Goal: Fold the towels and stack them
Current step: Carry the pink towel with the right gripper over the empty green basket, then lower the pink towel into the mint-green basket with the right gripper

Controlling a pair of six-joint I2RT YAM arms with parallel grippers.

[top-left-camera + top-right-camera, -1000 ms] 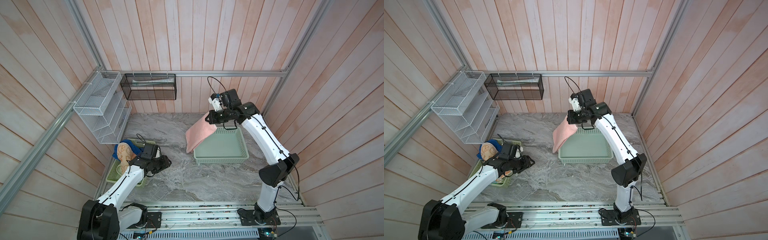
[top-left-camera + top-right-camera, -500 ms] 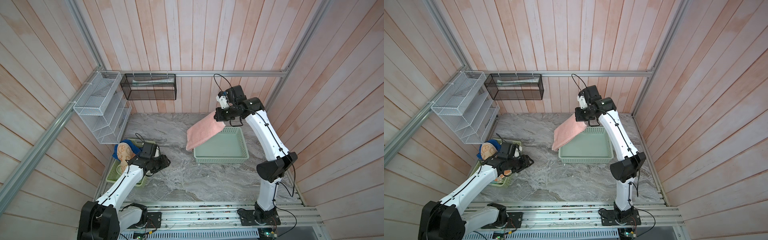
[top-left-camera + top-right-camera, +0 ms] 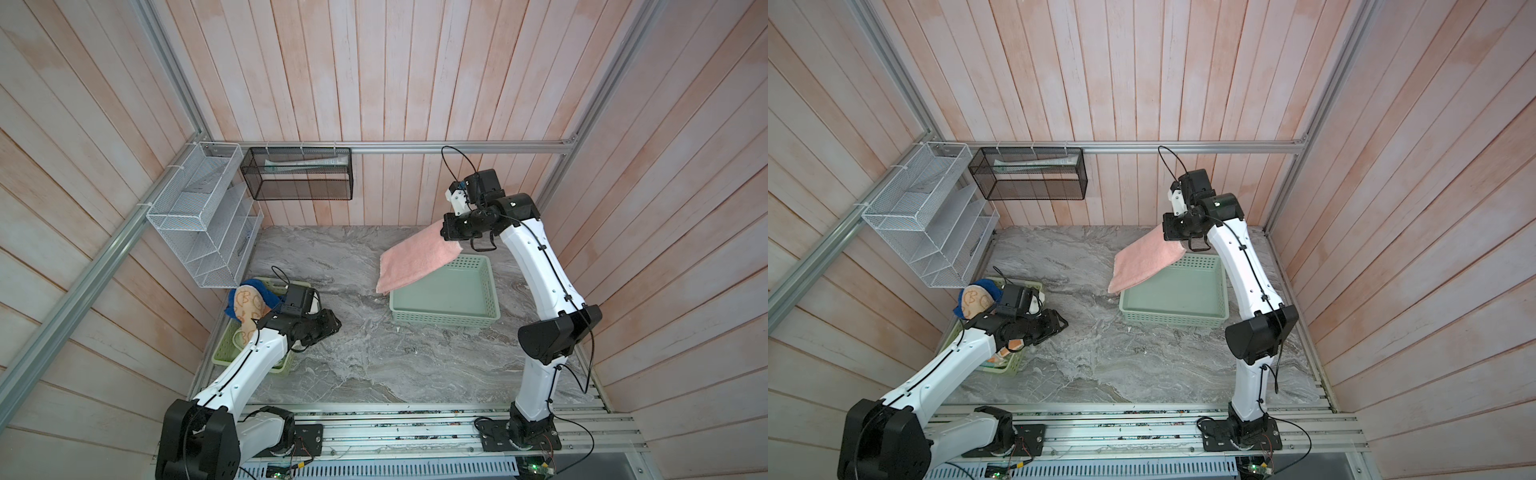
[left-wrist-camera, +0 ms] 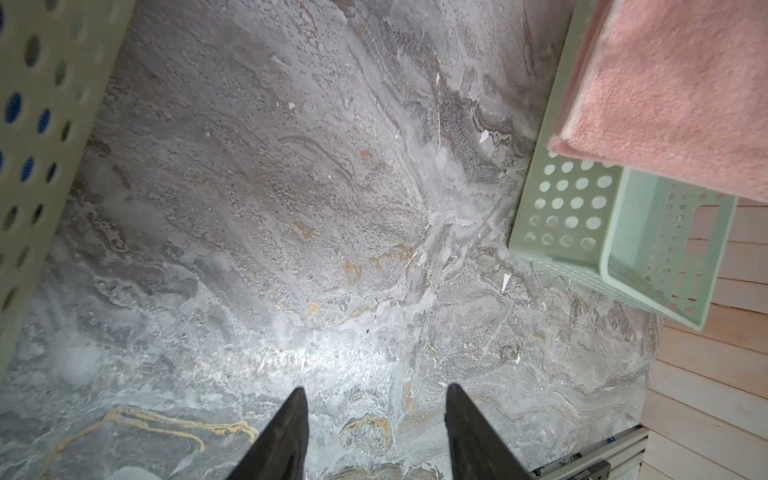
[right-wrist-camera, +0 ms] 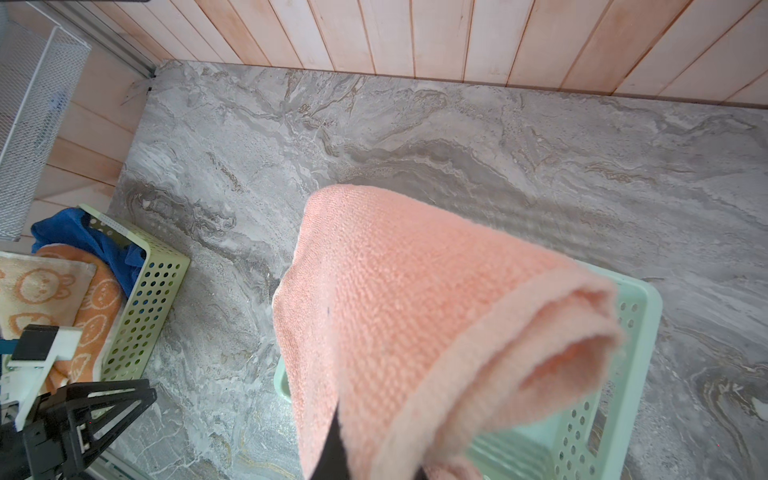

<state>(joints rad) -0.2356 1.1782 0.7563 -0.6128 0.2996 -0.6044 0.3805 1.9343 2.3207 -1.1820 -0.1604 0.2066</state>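
While the right arm (image 3: 536, 266) reaches up near the back wall, its jaws are clamped shut on the upper end of the pink towel (image 3: 415, 259). The pinched bit is buried in the cloth, so you only see the black jaw body against it in both top views. From there the towel (image 3: 1148, 262) slopes down and away from the jaws toward the middle of the table (image 3: 374, 365). It's hanging in the air over the left rim of the mint basket (image 3: 444, 320). The right wrist view shows it doubled over, with a soft rolled fold at one side (image 5: 415, 311) and one dark jaw tip poking out under the fabric. I can't tell whether the low corner touches the table or just hangs beside the basket.

The left arm (image 3: 249, 365) is low on the other side, well apart from the pink towel. Its jaws are parted about halfway with nothing between them, just bare marble under the tips in the left wrist view.

Right behind that arm sits the green basket (image 3: 1013, 365), with the blue towel (image 5: 70, 226) and the orange bunny towel (image 5: 41, 286) heaped in it, unfolded. The mint basket looks like it has nothing lying in it.
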